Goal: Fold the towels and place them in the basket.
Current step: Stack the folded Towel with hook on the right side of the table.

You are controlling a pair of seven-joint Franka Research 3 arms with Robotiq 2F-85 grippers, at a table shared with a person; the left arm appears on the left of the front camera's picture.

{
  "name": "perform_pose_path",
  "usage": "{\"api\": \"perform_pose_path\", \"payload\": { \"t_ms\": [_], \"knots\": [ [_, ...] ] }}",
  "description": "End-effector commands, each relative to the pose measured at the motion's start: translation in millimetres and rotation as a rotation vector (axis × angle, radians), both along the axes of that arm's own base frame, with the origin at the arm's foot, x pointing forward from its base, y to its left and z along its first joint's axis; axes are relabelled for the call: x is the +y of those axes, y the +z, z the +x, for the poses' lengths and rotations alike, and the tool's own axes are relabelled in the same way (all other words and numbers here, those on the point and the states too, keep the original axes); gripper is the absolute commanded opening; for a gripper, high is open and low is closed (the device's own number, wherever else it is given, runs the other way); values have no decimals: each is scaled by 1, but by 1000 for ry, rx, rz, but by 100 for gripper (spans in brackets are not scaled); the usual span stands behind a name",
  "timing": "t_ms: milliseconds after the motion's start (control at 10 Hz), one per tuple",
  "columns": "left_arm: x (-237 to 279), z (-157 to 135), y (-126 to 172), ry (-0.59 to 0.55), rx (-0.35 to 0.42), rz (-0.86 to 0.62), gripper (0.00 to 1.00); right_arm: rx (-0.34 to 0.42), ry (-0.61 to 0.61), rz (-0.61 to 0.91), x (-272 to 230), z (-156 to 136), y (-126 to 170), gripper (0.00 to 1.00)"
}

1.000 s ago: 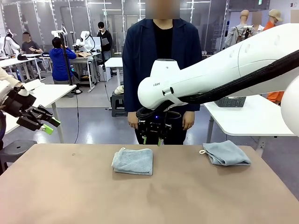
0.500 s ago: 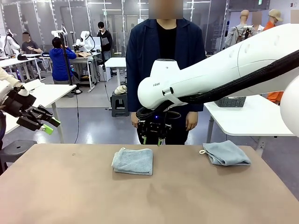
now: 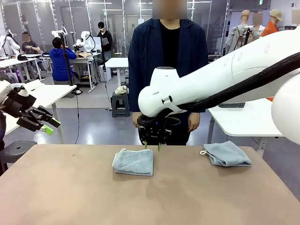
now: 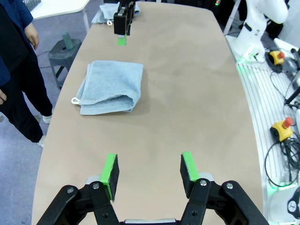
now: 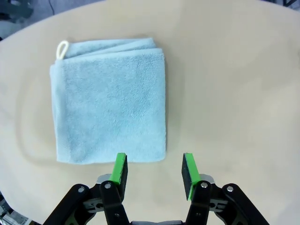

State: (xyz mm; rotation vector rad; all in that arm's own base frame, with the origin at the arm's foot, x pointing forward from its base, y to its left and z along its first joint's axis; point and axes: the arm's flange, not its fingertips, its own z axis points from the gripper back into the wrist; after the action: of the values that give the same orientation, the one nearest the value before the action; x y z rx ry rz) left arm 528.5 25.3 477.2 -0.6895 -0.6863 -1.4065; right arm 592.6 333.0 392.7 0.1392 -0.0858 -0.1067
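Right gripper (image 3: 153, 146) open, hovering over near right corner of folded towel (image 3: 133, 162) mid-table; risk: pinching just the top layer near that corner would likely unfold it on lift.

Right gripper (image 3: 153, 146) is lower than a second ago, fingertips now above the right side of the folded middle towel (image 3: 133, 162), toward its near right corner; jaws open, towel not gripped. Right arm's wrist has dropped with it. Person (image 3: 168, 51) behind the middle towel has shifted a bit to the right.
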Motion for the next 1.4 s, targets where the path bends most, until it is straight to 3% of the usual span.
{"api": "perform_pose_path", "payload": {
  "t_ms": [0, 400, 1300],
  "knots": [
    [0, 0, 2, 7, 4, 15, 68, -57, -22, -32, -7, 3, -20, 60],
    [0, 0, 2, 7, 4, 15, 68, -79, -44, -1, -16, 4, -49, 60],
    [0, 0, 2, 7, 4, 15, 68, -29, -80, 85, -12, 4, -87, 60]
  ]
}}
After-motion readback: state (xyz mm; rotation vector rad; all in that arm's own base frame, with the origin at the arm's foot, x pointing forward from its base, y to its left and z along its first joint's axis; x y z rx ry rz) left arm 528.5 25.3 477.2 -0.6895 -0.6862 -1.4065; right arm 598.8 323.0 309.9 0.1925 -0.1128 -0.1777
